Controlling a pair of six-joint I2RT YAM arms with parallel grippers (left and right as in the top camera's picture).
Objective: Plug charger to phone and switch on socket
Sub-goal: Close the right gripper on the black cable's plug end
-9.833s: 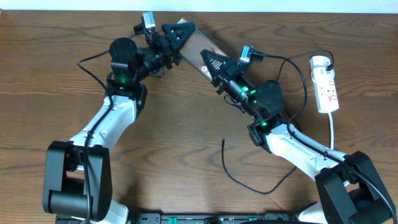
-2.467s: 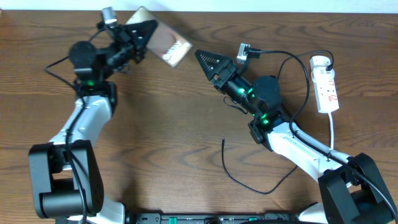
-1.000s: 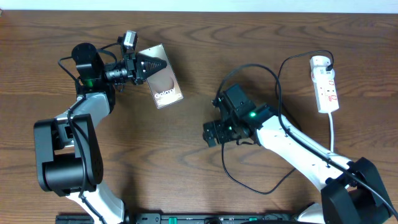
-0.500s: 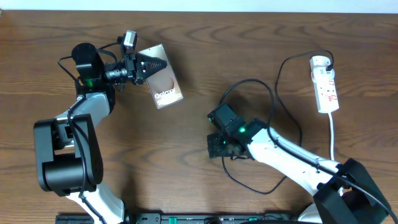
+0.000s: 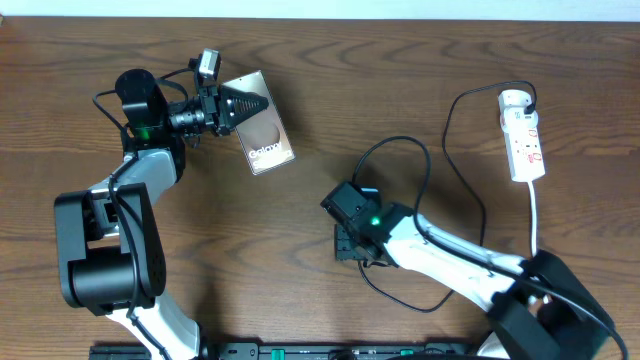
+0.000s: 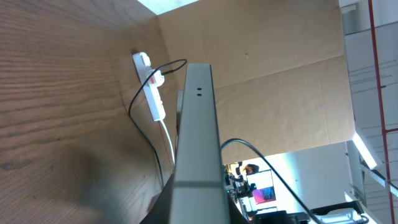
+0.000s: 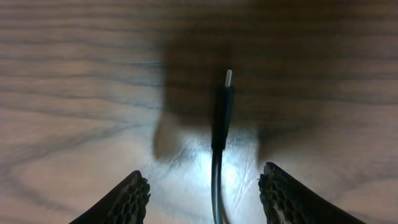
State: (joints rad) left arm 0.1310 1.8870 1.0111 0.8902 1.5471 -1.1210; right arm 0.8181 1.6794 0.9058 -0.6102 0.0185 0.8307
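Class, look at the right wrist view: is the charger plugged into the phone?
No, the charger tip lies bare on the wooden table.

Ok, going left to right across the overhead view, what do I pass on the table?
Phone → right tool → socket. The left tool and the charger overlap these, so they are left out.

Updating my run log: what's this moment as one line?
left gripper: shut on phone | right gripper: open, astride charger | socket: untouched
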